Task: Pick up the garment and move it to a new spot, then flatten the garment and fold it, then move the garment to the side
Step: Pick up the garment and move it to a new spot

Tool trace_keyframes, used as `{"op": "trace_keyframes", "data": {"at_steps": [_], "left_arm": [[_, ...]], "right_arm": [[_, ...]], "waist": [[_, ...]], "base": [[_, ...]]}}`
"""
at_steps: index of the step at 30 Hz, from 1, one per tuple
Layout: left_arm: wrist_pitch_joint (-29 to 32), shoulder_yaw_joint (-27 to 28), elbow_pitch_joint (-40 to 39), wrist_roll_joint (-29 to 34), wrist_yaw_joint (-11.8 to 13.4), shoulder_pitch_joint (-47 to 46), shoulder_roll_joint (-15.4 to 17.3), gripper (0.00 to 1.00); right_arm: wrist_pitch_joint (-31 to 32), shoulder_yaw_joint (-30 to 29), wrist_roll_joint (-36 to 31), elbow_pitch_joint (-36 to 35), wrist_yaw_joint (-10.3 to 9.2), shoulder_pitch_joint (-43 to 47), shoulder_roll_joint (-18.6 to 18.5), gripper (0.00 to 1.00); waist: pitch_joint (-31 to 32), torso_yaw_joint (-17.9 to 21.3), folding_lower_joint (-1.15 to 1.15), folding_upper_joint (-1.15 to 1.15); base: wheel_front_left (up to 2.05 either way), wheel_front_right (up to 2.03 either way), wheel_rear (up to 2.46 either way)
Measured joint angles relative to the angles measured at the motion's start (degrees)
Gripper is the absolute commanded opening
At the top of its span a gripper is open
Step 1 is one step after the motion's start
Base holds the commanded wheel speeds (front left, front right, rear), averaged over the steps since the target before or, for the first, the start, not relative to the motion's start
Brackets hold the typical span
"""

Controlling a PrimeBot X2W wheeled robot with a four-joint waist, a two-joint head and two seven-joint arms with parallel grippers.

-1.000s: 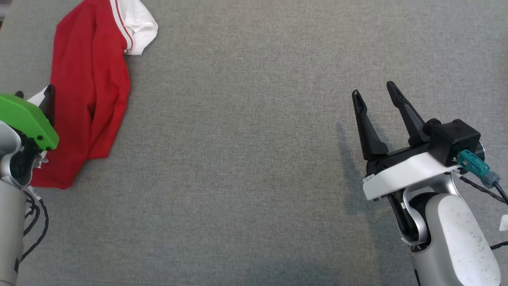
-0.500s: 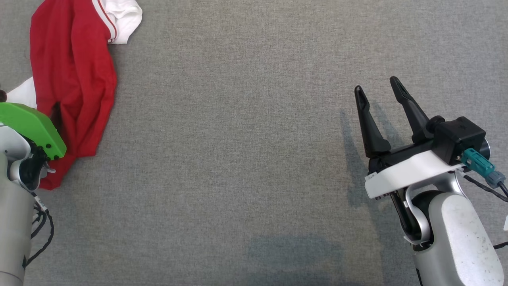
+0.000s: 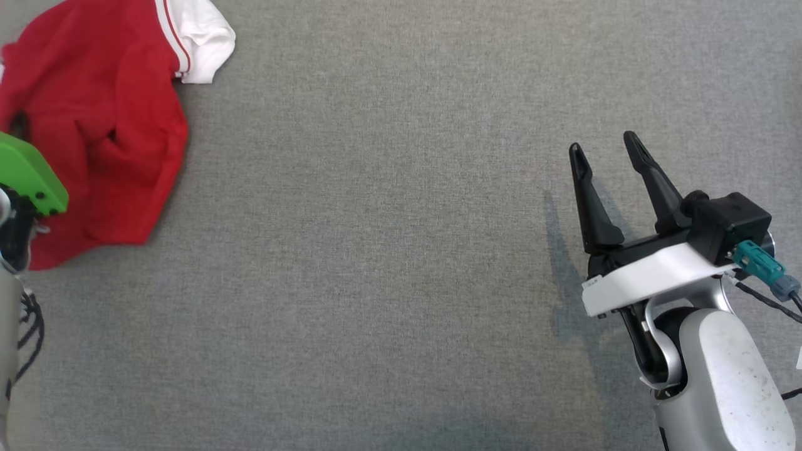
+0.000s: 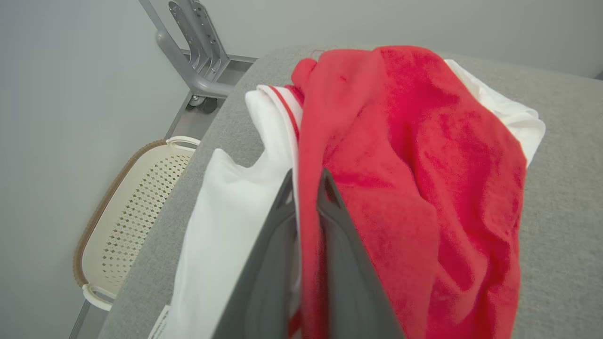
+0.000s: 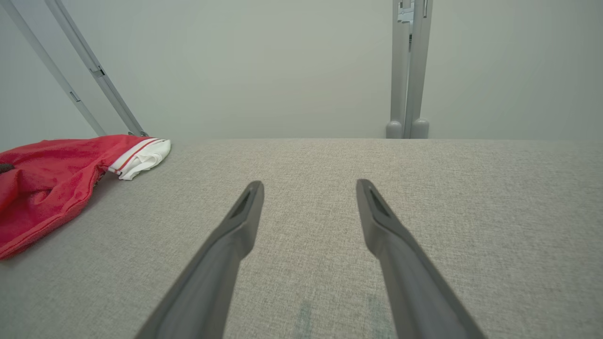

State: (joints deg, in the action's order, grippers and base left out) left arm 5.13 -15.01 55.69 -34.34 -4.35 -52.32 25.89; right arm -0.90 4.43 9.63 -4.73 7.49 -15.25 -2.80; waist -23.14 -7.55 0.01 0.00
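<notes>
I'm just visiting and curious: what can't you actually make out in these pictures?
- Left wrist view: the left pincer, shut on the garment, covers the fold it grips; the table edge cuts off the basket.
- Head view: green cover hides that pincer's tips; the garment runs off the left edge.

The surface (image 3: 401, 263) is covered in a grey woven cloth, flat and even from the near edge to the far one. A red garment (image 3: 106, 125) lies crumpled on it at the far left, bunched in soft folds close to the left edge. Its white sleeve (image 3: 203, 37), trimmed in red stripes, lies at its far right corner.
</notes>
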Motion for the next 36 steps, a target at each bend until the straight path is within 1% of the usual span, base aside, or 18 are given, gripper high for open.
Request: {"op": "trace_keyframes", "data": {"at_steps": [9, 13, 16, 24, 27, 31, 36], "left_arm": [[-3.1, -3.48, -2.79, 4.13, -0.45, -5.64, 1.83, 0.0], [-3.53, -5.14, -4.01, 5.48, -0.7, -7.45, 1.47, 0.0], [-3.39, -6.72, -4.82, 6.26, -0.99, -8.02, 0.21, 0.0], [-2.16, -12.46, -5.48, 8.03, -1.77, -7.86, -6.35, 0.0], [-2.27, -14.67, -4.9, 8.92, -1.79, -6.77, -9.56, 0.0], [-4.1, -18.16, -3.66, 10.21, -2.04, -4.36, -14.35, 0.0], [-7.31, -22.76, -2.29, 11.26, -2.48, 0.98, -19.94, 0.0]], "right_arm": [[-2.67, 0.02, 2.19, 3.03, 0.0, 0.86, 0.01, 1.0], [-3.63, 0.07, 3.3, 4.2, 0.0, 1.15, 0.01, 1.0], [-4.2, -0.09, 3.75, 4.95, 0.0, 1.67, 0.0, 1.0], [-4.77, -0.64, 4.15, 6.0, 0.0, 2.49, -0.01, 1.0], [-4.82, -0.57, 4.31, 6.15, 0.0, 2.8, -0.01, 1.0], [-5.02, -0.38, 4.54, 6.19, 0.0, 3.13, -0.01, 1.0], [-5.26, -0.4, 4.88, 6.25, 0.0, 3.53, -0.01, 1.0]], "waist": [[4.68, 0.36, -0.01, 0.0], [6.73, 1.22, -0.01, 0.0], [8.02, 2.23, -0.01, 0.0], [10.41, 5.69, -0.01, 0.0], [11.04, 7.04, -0.01, 0.0], [11.72, 8.75, -0.01, 0.0], [12.3, 10.56, -0.01, 0.0]], "base": [[0.0, 0.0, 0.0], [0.0, 0.0, 0.0], [0.0, 0.0, 0.0], [0.0, 0.0, 0.0], [0.0, 0.0, 0.0], [0.0, 0.0, 0.0], [0.0, 0.0, 0.0]]}}
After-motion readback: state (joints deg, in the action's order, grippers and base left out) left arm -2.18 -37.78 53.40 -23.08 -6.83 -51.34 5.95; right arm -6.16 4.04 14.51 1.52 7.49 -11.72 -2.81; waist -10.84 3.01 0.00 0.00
